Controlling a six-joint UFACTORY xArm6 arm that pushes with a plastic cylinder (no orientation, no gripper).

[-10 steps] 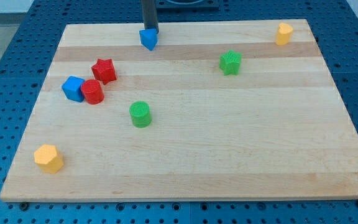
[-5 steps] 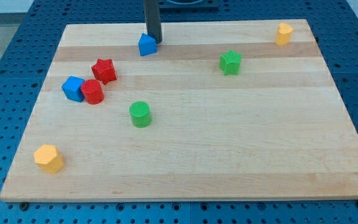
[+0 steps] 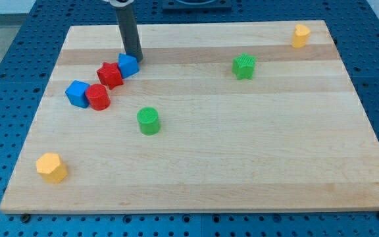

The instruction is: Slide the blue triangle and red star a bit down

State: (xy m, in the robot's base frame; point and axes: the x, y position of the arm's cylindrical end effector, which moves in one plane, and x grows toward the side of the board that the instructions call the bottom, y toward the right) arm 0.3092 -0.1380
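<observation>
The blue triangle (image 3: 128,66) lies in the upper left part of the wooden board (image 3: 242,145), touching the red star (image 3: 110,75) on the star's upper right. My tip (image 3: 133,57) stands against the blue triangle's upper right side. A red cylinder (image 3: 98,97) and a blue block (image 3: 77,93) sit touching each other just below and left of the star.
A green cylinder (image 3: 149,121) lies below the star. A green block (image 3: 243,66) sits right of centre near the top. A yellow block (image 3: 301,35) is at the top right corner and another yellow block (image 3: 51,167) at the bottom left.
My tip has moved down and left, pushing the blue triangle from near the board's top edge until it touches the red star. The other blocks have not moved.
</observation>
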